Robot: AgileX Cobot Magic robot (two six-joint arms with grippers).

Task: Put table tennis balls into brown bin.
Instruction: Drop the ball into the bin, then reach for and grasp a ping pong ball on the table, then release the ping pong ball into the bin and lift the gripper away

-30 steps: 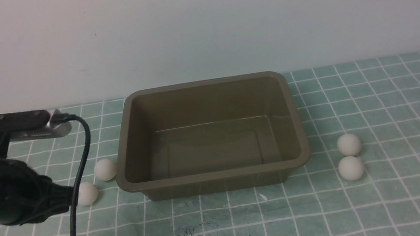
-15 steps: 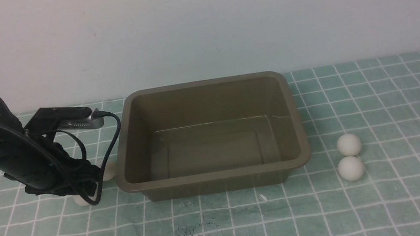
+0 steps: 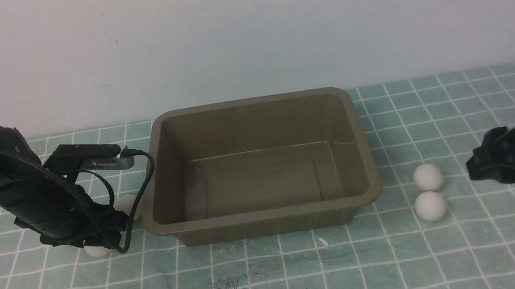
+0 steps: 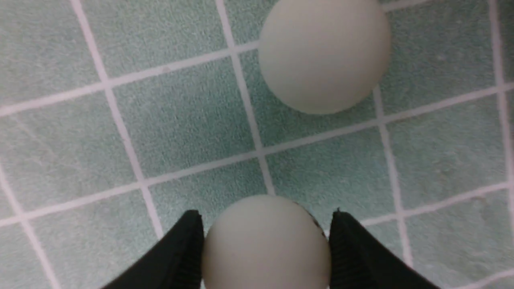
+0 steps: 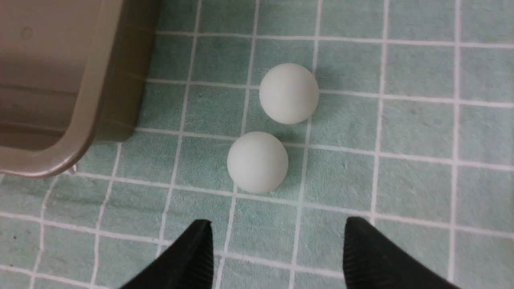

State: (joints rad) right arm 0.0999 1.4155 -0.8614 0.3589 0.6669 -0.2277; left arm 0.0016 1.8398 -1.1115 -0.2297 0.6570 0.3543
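The brown bin stands in the middle, with nothing in it. Two table tennis balls lie at its left. My left gripper is down over the nearer ball. In the left wrist view this ball sits between the open fingers, which stand close at both its sides. The other left ball lies just beyond, near the bin. Two more balls lie right of the bin. My right gripper hovers open beside them, nothing between its fingers.
A green cloth with a white grid covers the table, with dark specks near the front. A black cable loops from the left wrist close to the bin's left wall. The bin's corner shows in the right wrist view.
The left arm has swung in and come down over the nearer left ball, covering most of it. The right arm has come in from the right edge toward the two right balls.
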